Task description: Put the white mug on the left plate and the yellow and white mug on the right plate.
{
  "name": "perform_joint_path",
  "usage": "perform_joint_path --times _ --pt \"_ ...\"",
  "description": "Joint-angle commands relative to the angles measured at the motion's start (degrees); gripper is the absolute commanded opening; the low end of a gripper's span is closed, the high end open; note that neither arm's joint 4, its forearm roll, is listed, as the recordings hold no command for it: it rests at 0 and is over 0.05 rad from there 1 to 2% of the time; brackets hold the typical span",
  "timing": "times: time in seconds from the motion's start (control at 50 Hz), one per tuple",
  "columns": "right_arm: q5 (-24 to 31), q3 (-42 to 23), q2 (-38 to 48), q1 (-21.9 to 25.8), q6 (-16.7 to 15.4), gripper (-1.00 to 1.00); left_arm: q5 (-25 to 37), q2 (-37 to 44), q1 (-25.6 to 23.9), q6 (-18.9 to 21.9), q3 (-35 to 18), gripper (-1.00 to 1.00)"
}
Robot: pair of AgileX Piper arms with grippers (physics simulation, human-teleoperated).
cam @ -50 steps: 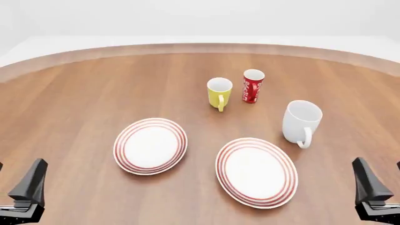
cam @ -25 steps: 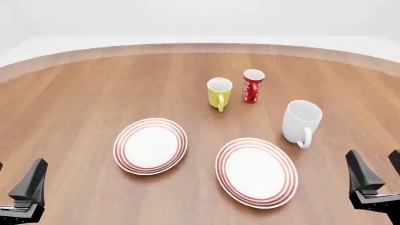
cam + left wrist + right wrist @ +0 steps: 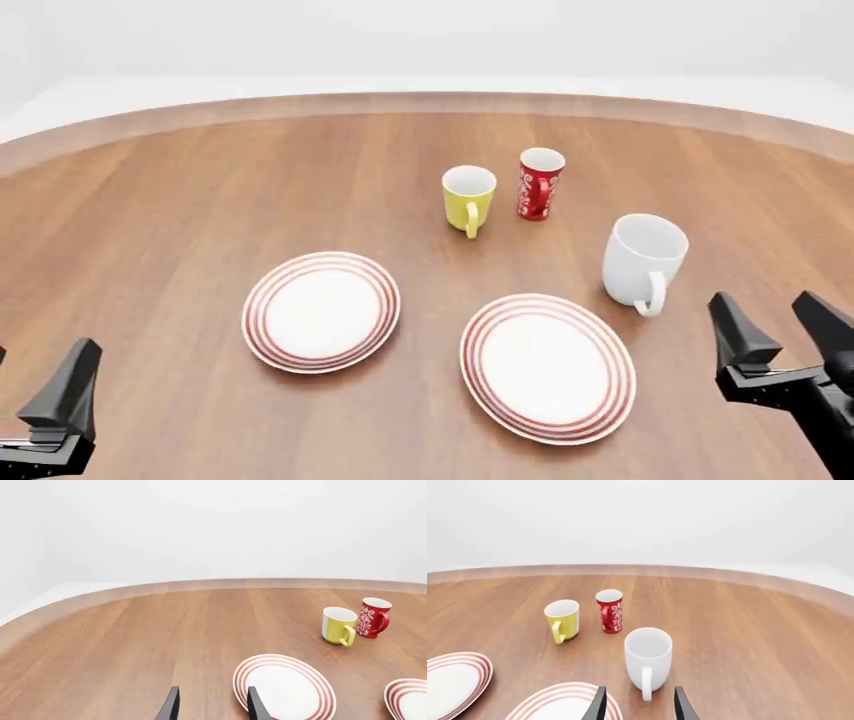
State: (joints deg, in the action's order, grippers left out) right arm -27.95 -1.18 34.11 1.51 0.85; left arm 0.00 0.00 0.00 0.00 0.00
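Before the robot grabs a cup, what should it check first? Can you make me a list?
1. White mug standing upright, nothing in it: ok.
2. White mug's handle faces the right hand: ok.
3. Right hand open: ok, fingers spread apart.
4. Left plate bare and ready: ok.
5. Right plate bare and ready: ok.
6. Yellow and white mug has room beside the red cup: ok, a small gap shows between them.

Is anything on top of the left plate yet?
No. The left plate is bare, all its red rings showing. The white mug stands on the table. Nothing covers it.
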Motion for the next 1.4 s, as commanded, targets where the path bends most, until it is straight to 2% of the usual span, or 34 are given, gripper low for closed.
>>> perform_joint_path --times 0.02,0.42,0.68,1.1,1.4 --pt "-9.3 -0.6 11.7 -0.4 0.3 1.0 0.0 0.0 0.0 0.0 0.0 1.0" --pt "-22.4 -3.2 30.2 -0.2 0.3 1.0 0.0 0.0 0.0 0.0 0.0 1.0" --pt "-28.3 -5.1 39.9 0.1 0.6 1.0 0.0 0.0 0.0 0.0 0.0 1.0" --pt "-33.4 -8.4 50.8 -1.3 1.0 1.0 0.0 0.0 0.0 0.0 0.0 1.0" --pt "-34.6 -11.1 56.3 -1.0 1.6 1.0 0.0 0.0 0.0 0.0 0.0 1.0"
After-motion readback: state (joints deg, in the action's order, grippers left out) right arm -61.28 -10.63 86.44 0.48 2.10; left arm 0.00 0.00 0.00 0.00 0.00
